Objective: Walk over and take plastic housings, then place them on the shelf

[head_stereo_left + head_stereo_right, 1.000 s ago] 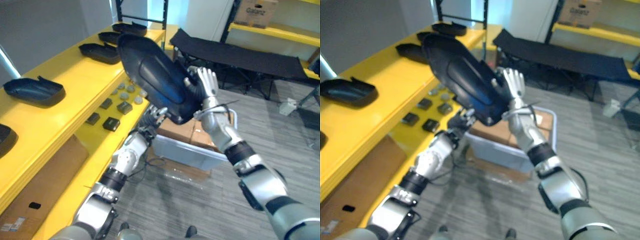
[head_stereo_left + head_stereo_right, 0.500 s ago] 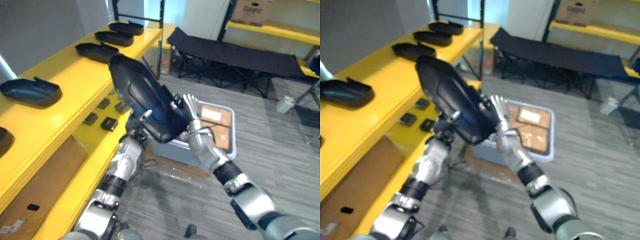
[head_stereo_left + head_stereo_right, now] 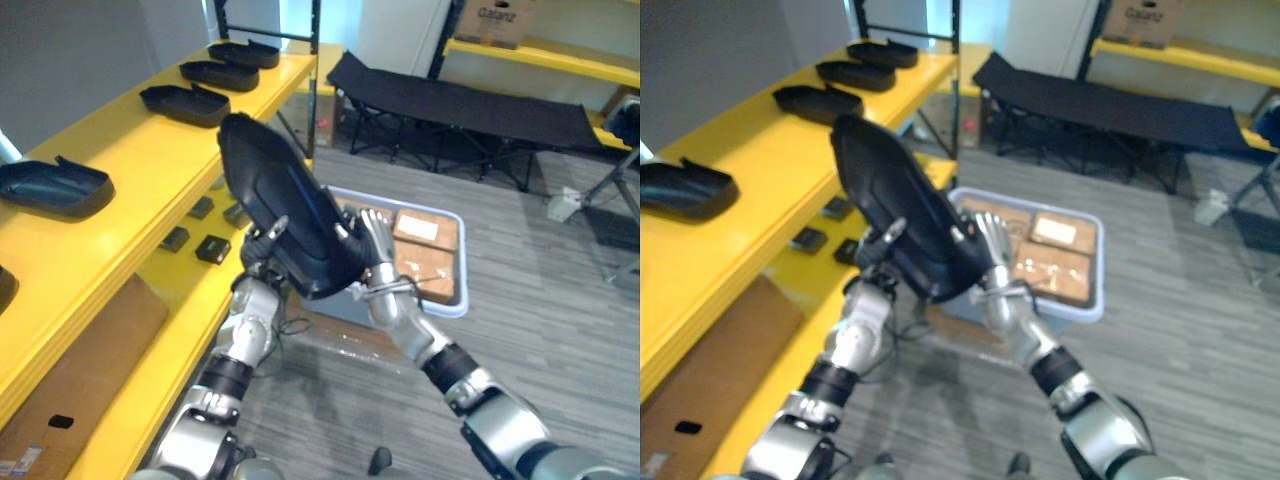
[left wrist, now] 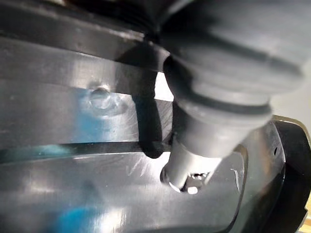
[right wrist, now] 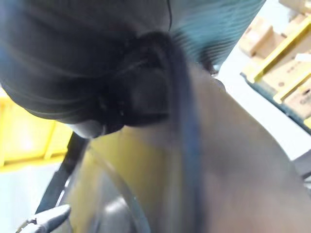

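Between left hand and right hand, a tilted plastic housing

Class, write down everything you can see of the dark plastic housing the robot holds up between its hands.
The housing is a long, rounded shell of glossy blue-black plastic with a raised centre panel outlined by a groove. It is held in the air, tilted, its upper end leaning toward the yellow shelf. The left hand presses on one side; the right hand braces the other with straight fingers. Nothing else touches it.
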Available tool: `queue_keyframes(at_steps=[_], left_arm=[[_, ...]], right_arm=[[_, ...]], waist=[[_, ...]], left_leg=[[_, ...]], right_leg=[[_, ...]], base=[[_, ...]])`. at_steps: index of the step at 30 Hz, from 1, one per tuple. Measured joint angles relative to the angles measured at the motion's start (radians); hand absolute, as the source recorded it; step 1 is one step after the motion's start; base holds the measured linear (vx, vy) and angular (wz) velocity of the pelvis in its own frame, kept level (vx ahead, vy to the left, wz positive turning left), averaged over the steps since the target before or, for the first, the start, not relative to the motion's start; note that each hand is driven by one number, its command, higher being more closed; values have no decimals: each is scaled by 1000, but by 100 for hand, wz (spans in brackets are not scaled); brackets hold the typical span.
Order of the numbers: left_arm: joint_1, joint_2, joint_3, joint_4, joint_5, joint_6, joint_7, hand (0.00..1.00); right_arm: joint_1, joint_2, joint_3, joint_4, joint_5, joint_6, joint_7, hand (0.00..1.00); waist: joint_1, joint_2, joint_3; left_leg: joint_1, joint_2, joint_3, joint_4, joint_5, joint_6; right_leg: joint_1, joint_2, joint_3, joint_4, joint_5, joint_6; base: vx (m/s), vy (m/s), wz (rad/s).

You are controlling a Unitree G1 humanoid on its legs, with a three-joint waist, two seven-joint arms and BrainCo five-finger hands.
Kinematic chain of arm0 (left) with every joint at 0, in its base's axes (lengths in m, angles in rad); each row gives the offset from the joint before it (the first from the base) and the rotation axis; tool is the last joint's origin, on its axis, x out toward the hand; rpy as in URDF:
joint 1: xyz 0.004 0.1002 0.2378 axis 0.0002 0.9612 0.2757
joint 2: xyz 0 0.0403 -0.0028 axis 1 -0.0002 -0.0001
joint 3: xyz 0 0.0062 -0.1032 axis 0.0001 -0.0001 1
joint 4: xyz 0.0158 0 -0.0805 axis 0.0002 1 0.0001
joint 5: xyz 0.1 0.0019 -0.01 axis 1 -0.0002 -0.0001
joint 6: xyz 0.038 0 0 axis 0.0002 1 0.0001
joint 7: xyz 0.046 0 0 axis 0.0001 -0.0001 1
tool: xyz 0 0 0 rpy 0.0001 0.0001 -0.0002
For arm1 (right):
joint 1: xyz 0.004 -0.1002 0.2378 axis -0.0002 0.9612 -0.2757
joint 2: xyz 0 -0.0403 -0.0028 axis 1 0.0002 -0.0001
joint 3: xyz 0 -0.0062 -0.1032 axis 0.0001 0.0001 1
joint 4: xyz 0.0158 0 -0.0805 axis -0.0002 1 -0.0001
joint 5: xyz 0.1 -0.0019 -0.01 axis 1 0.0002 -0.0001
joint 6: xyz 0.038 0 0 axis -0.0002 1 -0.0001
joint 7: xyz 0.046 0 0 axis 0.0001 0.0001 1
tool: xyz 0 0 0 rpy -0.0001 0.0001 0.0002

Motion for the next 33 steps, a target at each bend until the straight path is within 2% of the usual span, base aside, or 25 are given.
queue_keyframes(at_steps=[7,9,10,12,15,18,21,22,23,25,27,29,31,32,33], left_arm=[[0,33,-11,-10,0,41,-114,100],[0,49,-32,-15,1,41,-122,100],[2,49,-40,-21,2,36,-126,100],[15,49,-48,-38,6,16,-141,100],[34,51,-63,-68,13,-10,-143,100],[61,55,-67,-110,88,-41,-116,100],[107,69,-67,-202,221,-37,-44,100],[140,74,-66,-265,319,-26,10,100],[156,74,-64,-290,362,-23,28,100],[241,52,-30,-398,524,-23,71,100],[298,16,-8,-451,631,-24,98,100],[340,-9,-1,-474,730,-25,123,100],[390,-10,19,-489,864,-36,166,100],[403,-10,35,-489,883,-38,173,100],[429,-10,72,-486,923,-39,198,100]], right_arm=[[27,-8,2,-43,9,1,-41,100],[30,-17,10,-52,22,1,-45,100],[31,-28,18,-62,30,1,-52,0],[35,-36,22,-77,39,-11,-54,0],[44,-38,21,-90,81,-54,-33,0],[47,-59,24,-113,213,-89,74,0],[63,-62,20,-128,330,-115,159,0],[77,-62,16,-160,365,-117,200,0],[84,-63,13,-173,376,-117,216,0],[119,-65,-12,-253,420,-118,303,0],[147,-64,-33,-311,483,-118,345,0],[187,-61,-51,-375,575,-124,401,0],[263,-58,-108,-484,888,-149,604,0],[278,-60,-129,-506,952,-149,650,0],[298,-70,-171,-535,1084,-150,759,0]], waist=[[-17,5,3],[-19,9,6],[-19,12,7],[-20,15,7],[-20,23,5],[-19,37,8],[-17,44,7],[-17,44,7],[-17,45,7],[-18,45,7],[-13,46,7],[-11,48,5],[-18,49,5],[-20,49,5],[-20,49,5]], left_leg=[[-10,0,1,16,-12,1],[-10,0,2,17,-14,1],[-11,0,2,19,-15,1],[-11,0,4,19,-17,1],[-11,-1,5,20,-20,2],[-13,-1,5,25,-22,2],[-15,0,4,37,-29,1],[-18,1,3,45,-34,1],[-21,1,2,51,-38,1],[-21,1,2,51,-39,1],[-14,1,0,49,-39,0],[-8,1,1,49,-41,1],[-7,1,4,47,-43,0],[-4,1,7,46,-43,0],[8,2,25,41,-44,-1]], right_leg=[[0,0,1,-8,1,0],[0,0,3,-9,1,0],[0,0,5,-10,1,0],[0,1,7,-13,1,1],[1,0,9,-16,2,1],[3,0,9,-18,2,2],[6,1,10,-18,2,2],[6,2,11,-18,2,2],[7,2,11,-18,2,2],[8,1,5,-18,2,2],[15,1,3,-18,2,2],[20,1,2,-18,0,2],[18,1,4,-18,-1,4],[18,1,6,-18,-2,5],[16,2,21,-18,-4,5]], base=[[0,0,0],[0,0,0],[0,0,0],[2,6,-2],[3,5,-1],[0,0,0],[0,0,0],[0,0,0],[0,0,0],[0,0,0],[-4,7,2],[0,0,0],[-9,7,-2],[-16,16,-17],[-17,22,-29]])
